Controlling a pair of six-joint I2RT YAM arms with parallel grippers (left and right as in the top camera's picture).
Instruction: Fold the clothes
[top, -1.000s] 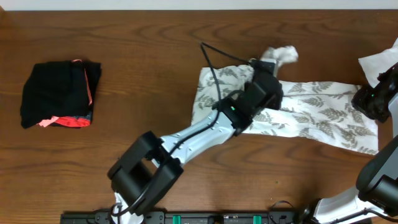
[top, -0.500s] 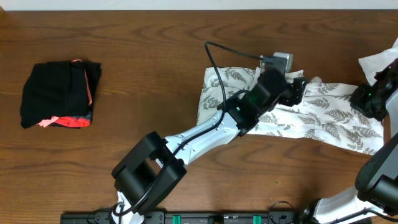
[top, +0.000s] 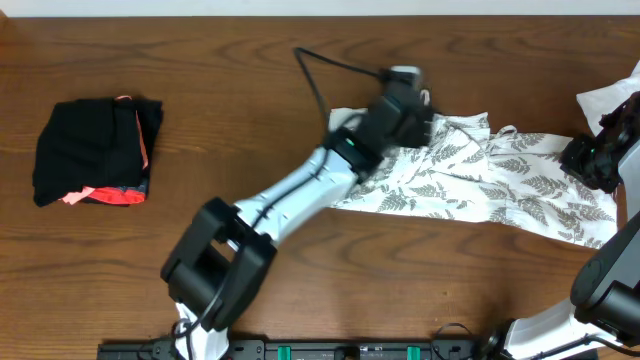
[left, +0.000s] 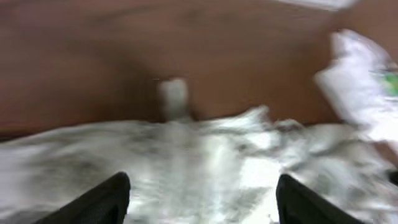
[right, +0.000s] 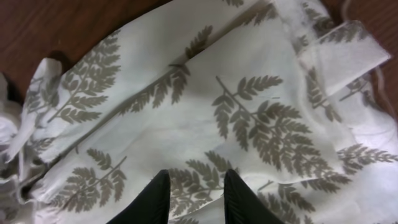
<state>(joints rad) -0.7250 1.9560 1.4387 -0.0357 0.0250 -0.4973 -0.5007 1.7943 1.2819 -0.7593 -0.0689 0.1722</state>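
White fern-print dress (top: 480, 175) lies rumpled on the table (top: 250, 60), right side — folding barely begun.
Your left gripper (left: 202, 183) hangs spread and empty over its top edge; the right gripper (right: 194, 183) sits narrowed at the hem — whether it pinches is unclear. Next, pinch a corner.

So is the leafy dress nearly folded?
Not nearly. Nothing looks folded yet: the dress lies long and rumpled across the table. The left gripper hangs open over it, holding nothing. The right gripper is low over one end. All the folding is left.
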